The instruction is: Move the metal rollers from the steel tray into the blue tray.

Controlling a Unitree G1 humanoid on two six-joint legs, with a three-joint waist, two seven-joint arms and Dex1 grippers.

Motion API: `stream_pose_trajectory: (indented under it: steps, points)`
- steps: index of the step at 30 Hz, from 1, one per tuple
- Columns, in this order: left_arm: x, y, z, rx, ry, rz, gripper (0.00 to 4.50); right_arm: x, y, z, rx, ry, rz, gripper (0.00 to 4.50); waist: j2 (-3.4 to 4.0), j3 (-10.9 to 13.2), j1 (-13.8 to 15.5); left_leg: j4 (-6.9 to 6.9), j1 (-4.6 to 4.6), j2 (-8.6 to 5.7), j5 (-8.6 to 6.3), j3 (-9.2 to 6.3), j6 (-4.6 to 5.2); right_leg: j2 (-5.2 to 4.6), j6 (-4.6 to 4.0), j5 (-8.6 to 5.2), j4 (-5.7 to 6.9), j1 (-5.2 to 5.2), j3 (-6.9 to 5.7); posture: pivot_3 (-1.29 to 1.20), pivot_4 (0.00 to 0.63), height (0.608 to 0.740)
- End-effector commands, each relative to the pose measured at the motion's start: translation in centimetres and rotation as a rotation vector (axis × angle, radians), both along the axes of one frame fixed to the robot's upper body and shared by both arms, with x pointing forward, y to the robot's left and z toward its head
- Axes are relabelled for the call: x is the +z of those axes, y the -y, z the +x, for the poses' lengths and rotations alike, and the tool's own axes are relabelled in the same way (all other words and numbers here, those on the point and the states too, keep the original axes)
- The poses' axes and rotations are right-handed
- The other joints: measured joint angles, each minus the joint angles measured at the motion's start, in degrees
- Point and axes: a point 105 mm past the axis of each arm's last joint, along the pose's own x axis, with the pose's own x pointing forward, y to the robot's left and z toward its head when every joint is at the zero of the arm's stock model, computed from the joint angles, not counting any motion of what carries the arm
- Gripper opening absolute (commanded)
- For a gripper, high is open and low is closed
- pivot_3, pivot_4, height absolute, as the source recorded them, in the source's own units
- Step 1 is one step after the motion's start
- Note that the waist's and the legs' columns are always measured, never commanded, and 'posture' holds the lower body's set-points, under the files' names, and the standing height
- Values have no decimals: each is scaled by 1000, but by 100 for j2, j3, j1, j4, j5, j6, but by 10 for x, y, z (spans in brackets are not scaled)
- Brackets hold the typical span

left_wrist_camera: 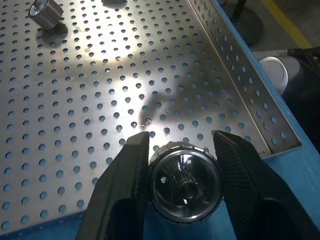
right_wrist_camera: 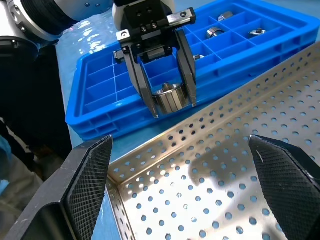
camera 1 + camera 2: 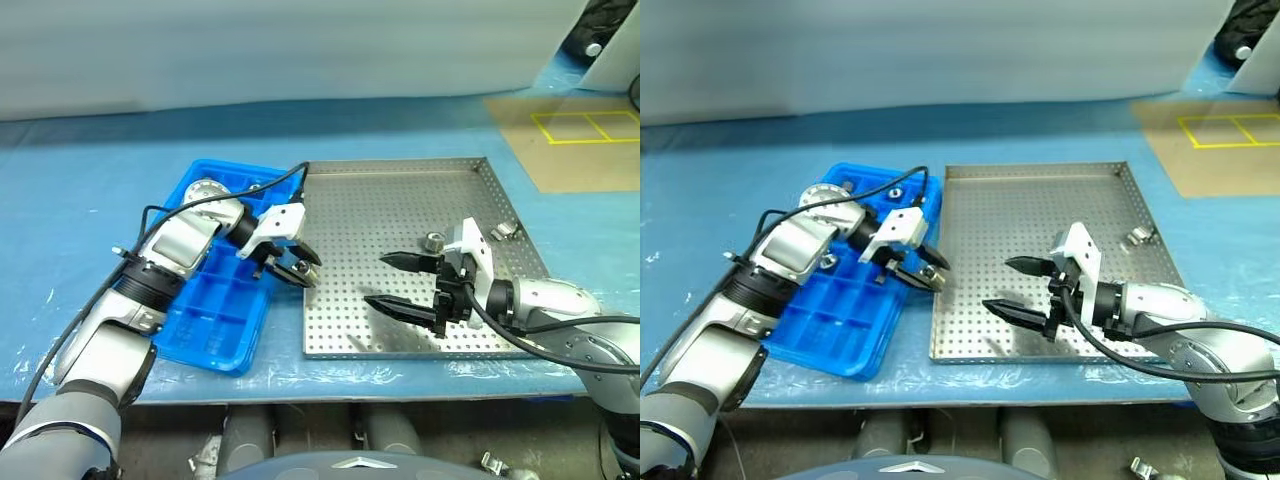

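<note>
Because our left gripper [image 3: 290,268], left of centre, has its jaws clamped on a metal roller [image 2: 169,98] at the blue tray [image 3: 215,330] edge for dropping, our right gripper [image 3: 405,283] waits jaws apart over the steel tray [image 3: 400,200], where rollers [image 3: 434,240] remain right of centre.

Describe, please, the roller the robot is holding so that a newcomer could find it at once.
Find the steel tray and the blue tray beside it. Near their shared edge the left gripper hangs. The roller pinched between its fingers is off the surface, unlike the others.
</note>
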Motion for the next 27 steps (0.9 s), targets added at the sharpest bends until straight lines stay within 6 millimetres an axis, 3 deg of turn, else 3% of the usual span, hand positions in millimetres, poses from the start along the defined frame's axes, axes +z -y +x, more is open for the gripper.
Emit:
stream_pose_trajectory:
  steps: [1,6,11,15,19,24,27]
  points:
    - [33,-14,-6,48,48,-72,1706,6,-15,7,110,36,26,4500,-6,3,15,3,-8,-1,2,0,-4,-1,-6,-4,17,-14,1,-89,150,740]
    - [40,-39,-11,170,78,-72,1706,7,-41,17,268,56,26,4500,-4,4,200,-3,-12,17,28,-5,-55,3,-33,-21,85,-51,-13,14,150,740]
    - [39,-67,-11,410,88,-107,1706,8,-64,40,385,103,24,4500,-9,7,351,-1,-12,23,38,-8,-72,3,-39,-24,105,-57,-19,174,150,740]
    - [29,-93,-15,588,57,-110,1706,10,-83,51,431,138,38,4500,-9,6,538,0,-22,28,39,-11,-75,3,-50,-31,116,-68,-26,249,150,740]
    - [18,-116,-36,726,4,-116,1706,11,-101,51,502,150,66,4500,-22,8,632,-1,-48,32,38,-13,-74,3,-56,-35,116,-92,-30,315,150,740]
    - [-8,-137,-58,840,-79,-74,1706,9,-109,54,530,159,73,4500,-33,7,801,1,-69,34,39,-18,-75,4,-59,-36,123,-117,-36,355,150,740]
    - [-11,-143,-61,901,-90,-95,1706,7,-110,55,539,159,71,4500,-42,8,902,1,-66,40,41,-18,-80,4,-58,-37,130,-118,-35,367,150,740]
